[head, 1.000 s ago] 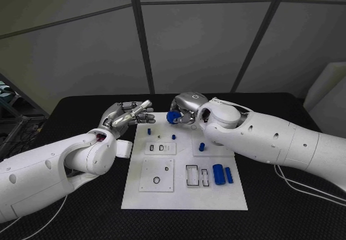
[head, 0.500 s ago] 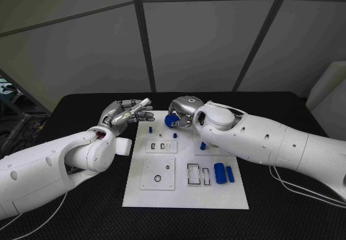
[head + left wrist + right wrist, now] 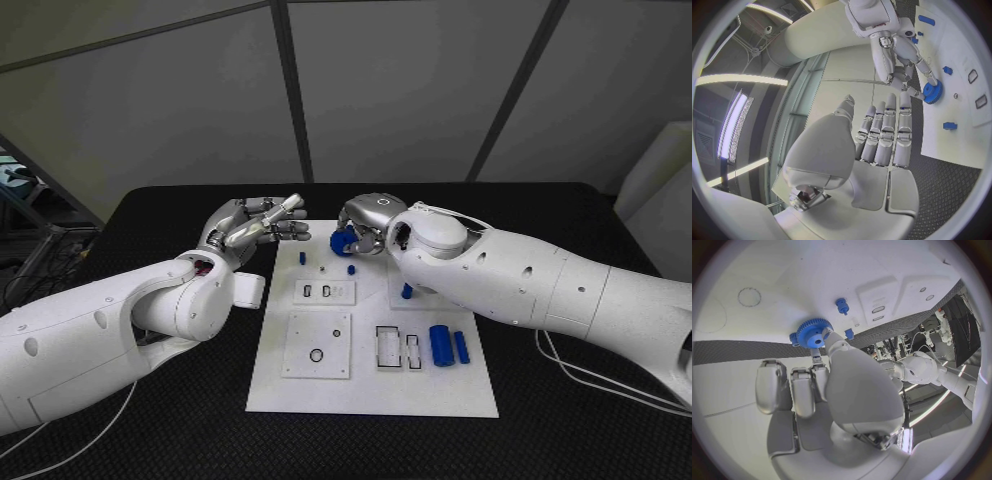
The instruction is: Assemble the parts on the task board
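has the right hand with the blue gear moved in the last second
A little. The right hand holds the blue gear over the far end of the task board, above the same upright blue pegs; it has shifted slightly left and down.

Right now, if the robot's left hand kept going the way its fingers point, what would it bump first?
Probably the right hand holding the blue gear. In the left wrist view the left hand has its fingers stretched toward them, with open air between. Depth is hard to judge, so it might pass just beside.
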